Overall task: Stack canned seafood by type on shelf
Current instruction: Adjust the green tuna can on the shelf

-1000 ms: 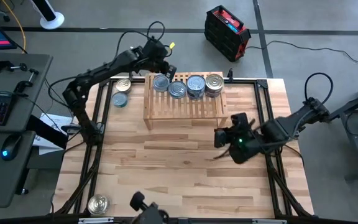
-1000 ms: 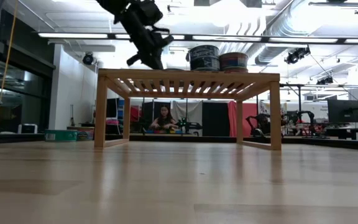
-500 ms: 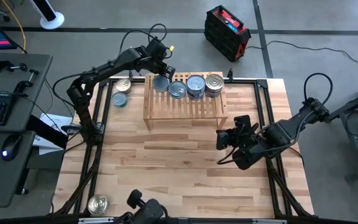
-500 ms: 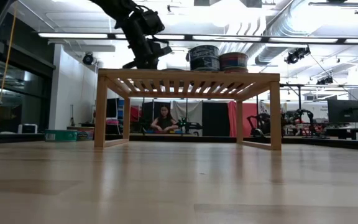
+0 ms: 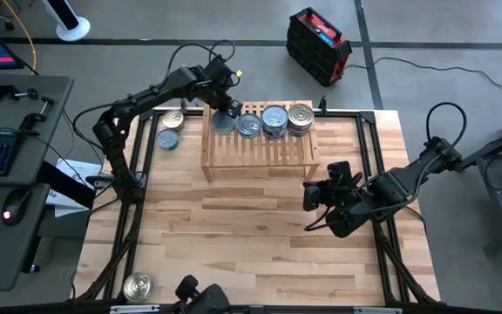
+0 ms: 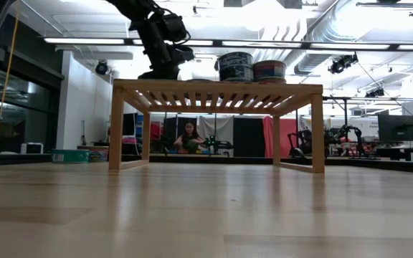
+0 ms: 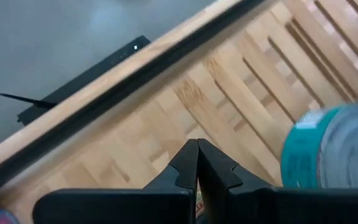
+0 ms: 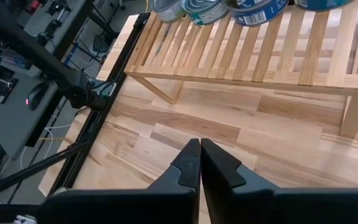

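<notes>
Hovering with fingers pressed together and empty, left hand (image 5: 225, 106) over shelf's (image 5: 260, 148) far-left corner beside blue-lidded tin (image 5: 224, 121), seemingly nudging it; right hand (image 5: 314, 196) likewise closed, empty, idle near bench's (image 5: 234, 235) right edge.

My arms: matte black, jointed tube links, thick black cables looping off both. Left arm (image 5: 138, 105) has small yellow tag near wrist. Right arm (image 5: 408, 179) bulkier at wrist. Fingers (image 8: 188, 168) black, angular, tapered.
</notes>
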Available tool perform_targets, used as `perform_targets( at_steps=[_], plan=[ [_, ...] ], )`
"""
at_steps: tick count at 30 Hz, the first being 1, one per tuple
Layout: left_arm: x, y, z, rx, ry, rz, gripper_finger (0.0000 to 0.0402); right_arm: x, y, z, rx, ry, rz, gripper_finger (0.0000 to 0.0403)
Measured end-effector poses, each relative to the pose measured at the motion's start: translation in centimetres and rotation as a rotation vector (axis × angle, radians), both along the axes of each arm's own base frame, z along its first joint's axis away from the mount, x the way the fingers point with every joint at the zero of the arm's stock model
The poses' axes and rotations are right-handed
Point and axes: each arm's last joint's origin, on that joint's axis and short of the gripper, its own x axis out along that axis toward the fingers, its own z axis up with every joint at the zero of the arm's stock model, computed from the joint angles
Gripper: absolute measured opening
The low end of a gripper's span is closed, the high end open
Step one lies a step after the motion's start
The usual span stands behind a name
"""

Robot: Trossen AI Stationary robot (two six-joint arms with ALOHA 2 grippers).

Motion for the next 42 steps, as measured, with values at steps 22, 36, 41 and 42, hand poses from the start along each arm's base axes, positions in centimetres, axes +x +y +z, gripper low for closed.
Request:
perform_targets(
  at_steps=[22, 36, 41, 42],
  plan=[
    [-4.8, -7.0, 6.1, 0.140, 0.182, 0.013, 0.0000, -0.3, -0.2, -0.2, -0.080, 0.078, 0.043, 0.0000],
    [-5.3, -7.8, 2.0, 0.011, 0.273, 0.083, 0.0000, -0.3, -0.2, -0.2, -0.091, 0.087, 0.054, 0.0000],
    [-4.7, -8.4, 1.0, 0.006, 0.261, 0.073, 0.0000, -0.3, -0.2, -0.2, -0.102, 0.095, 0.066, 0.0000],
    [-4.6, -8.4, 0.9, 0.009, 0.254, 0.073, 0.0000, -0.3, -0.2, -0.2, -0.106, 0.098, 0.069, 0.0000]
  ],
)
